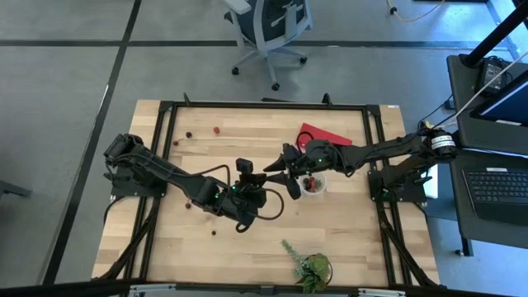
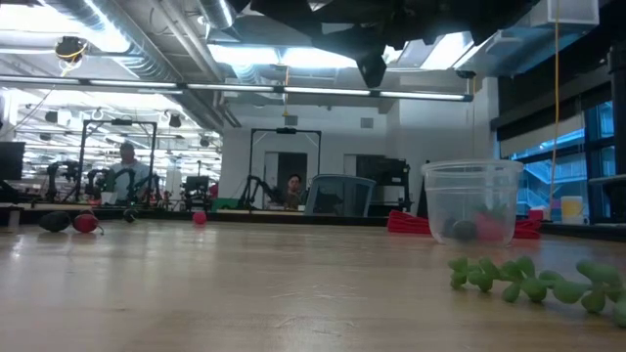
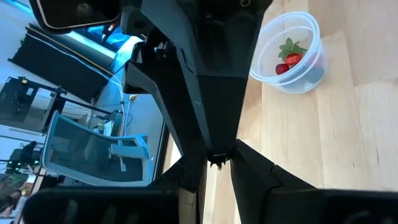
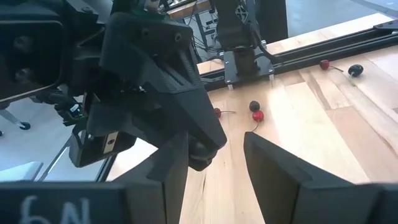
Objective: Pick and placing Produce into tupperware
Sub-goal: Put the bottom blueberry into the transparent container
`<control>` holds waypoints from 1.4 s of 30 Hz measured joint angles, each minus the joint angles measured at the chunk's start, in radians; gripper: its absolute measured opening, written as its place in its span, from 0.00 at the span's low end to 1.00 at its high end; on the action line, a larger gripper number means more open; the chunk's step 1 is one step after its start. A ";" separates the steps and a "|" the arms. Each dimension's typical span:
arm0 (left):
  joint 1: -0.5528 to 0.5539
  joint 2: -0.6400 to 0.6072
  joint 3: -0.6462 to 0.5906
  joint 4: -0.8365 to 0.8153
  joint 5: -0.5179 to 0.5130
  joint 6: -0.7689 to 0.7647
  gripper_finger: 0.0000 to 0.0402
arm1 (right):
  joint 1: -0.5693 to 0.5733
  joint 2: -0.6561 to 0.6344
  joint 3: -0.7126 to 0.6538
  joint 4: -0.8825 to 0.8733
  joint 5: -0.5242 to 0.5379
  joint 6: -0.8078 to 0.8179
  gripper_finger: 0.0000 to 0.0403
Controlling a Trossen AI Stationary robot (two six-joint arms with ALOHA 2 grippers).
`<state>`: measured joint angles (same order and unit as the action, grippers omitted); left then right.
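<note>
The left claw [image 1: 272, 177], fingers pressed together and holding nothing visible, meets the right claw [image 4: 214, 155], whose fingers stand spread around its tip. The tupperware [image 1: 313, 185] sits just beside them on the counter [image 1: 346, 231], a red strawberry [image 3: 292, 60] inside.

You have one clear plastic cup [image 1: 314, 185] with two fruits visible inside, a strawberry [image 3: 293, 59] and a darker one, several loose fruits on the table [image 1: 247, 124], one red flat piece [image 1: 323, 134], and one green leafy sprig [image 1: 309, 266].
</note>
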<state>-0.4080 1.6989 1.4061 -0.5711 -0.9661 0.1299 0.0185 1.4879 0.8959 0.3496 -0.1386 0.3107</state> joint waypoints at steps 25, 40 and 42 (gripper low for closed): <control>-0.001 0.001 -0.002 0.054 -0.038 0.093 0.13 | 0.000 -0.003 0.001 -0.001 -0.045 -0.036 0.15; 0.004 0.001 -0.002 0.051 -0.036 0.088 0.16 | 0.000 -0.002 0.000 -0.003 -0.043 -0.058 0.09; 0.015 0.001 -0.002 0.055 -0.034 0.058 0.19 | 0.000 -0.002 0.000 -0.005 -0.039 -0.055 0.09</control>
<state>-0.3930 1.6997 1.4036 -0.5165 -1.0005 0.1878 0.0182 1.4864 0.8963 0.3451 -0.1776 0.2560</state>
